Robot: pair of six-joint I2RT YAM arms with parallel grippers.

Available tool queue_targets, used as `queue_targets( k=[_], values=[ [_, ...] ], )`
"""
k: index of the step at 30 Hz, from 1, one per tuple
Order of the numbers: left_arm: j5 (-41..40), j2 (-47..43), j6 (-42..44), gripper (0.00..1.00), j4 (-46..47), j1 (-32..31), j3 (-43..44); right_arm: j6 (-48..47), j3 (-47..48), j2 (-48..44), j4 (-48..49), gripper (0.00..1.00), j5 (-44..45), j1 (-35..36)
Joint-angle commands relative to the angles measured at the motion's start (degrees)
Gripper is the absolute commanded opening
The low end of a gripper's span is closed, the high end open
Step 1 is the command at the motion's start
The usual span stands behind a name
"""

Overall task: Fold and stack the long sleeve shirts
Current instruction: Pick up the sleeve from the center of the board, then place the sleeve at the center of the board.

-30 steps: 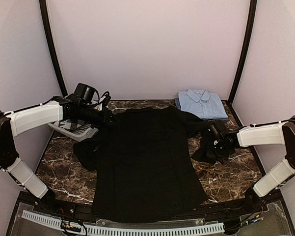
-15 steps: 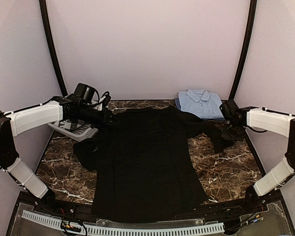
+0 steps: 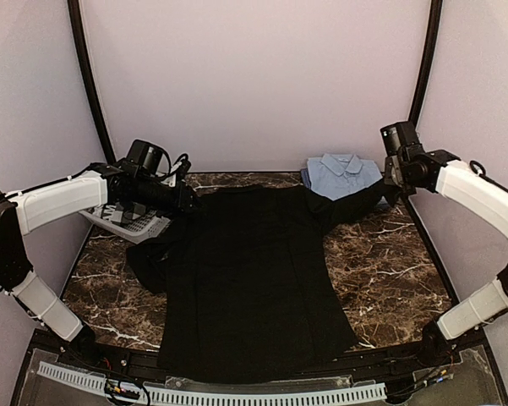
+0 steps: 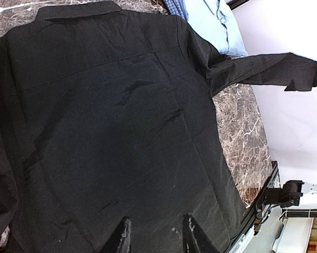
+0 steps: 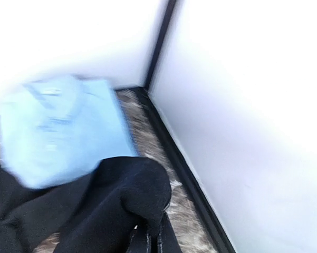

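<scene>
Our left arm (image 3: 59,203) reaches in from the left edge toward upper center, with the left gripper (image 3: 186,201) slanting down and its fingers (image 4: 122,238) spread apart. Our right arm (image 3: 482,193) sits high at upper right, with the right gripper (image 3: 390,184) pointing more sideways than down and pinched tight on the black shirt (image 3: 254,271) sleeve.

I see a dark marble tabletop (image 3: 389,271) with white veins, evenly lit. Plain pale walls (image 3: 254,85) close its far, left and right edges; black poles (image 3: 89,85) rise at both far corners.
</scene>
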Motion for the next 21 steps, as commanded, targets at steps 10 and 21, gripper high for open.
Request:
queue_targets(
  k=[10, 21],
  values=[
    [2.1, -1.4, -0.5, 0.32, -0.1, -0.3, 0.8, -20.5, -3.2, 5.7, 24.4, 0.0, -28.5, 26.1],
    [2.2, -2.0, -0.5, 0.32, -0.5, -0.3, -1.3, -18.5, 0.2, 21.3, 21.3, 0.0, -37.7, 42.3]
  ],
)
